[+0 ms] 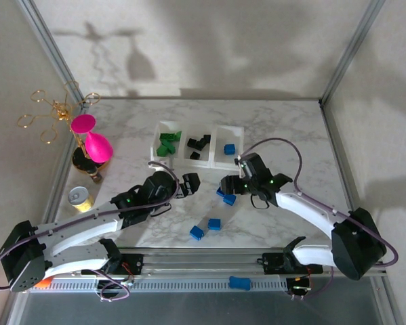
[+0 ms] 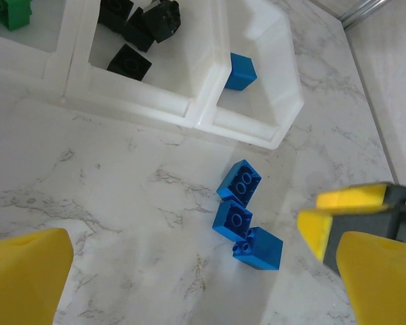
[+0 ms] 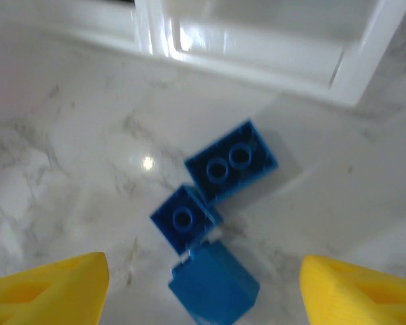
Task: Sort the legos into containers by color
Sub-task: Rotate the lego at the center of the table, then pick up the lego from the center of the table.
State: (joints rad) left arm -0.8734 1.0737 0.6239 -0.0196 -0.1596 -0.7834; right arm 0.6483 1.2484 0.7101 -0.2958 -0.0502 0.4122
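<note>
Watching the right gripper (image 3: pixel 204 298) from its wrist camera, I am seeing its yellow fingers (image 3: pixel 47 291) standing wide apart and holding nothing. It is hovering over a cluster of three blue legos (image 3: pixel 184 218) on the marble table (image 1: pixel 291 135), just in front of the tray (image 1: pixel 213 126). The left gripper (image 2: pixel 196 281) is also gaping fully and carrying nothing, and it is sitting near the same cluster.

What is worrying me is how the three are lying: they are touching one another, and the nearest brick (image 3: pixel 215 284) is looking tipped rather than flat. If I am closing on one, the fingers are likely catching a neighbour too, or flicking it away across the smooth top. A tilted brick is also liable to be squeezing out sideways. With both arms crowding this spot, I am risking a knock between them. The tray is light-looking, so a low approach could be shoving its wall.

The compartment (image 2: pixel 284 101) on the right is holding one blue brick (image 2: pixel 240 71); black bricks (image 2: pixel 131 27) are filling the middle one, and green bricks (image 1: pixel 167 143) the left one.

I am finding no brand, label or readable writing anywhere
</note>
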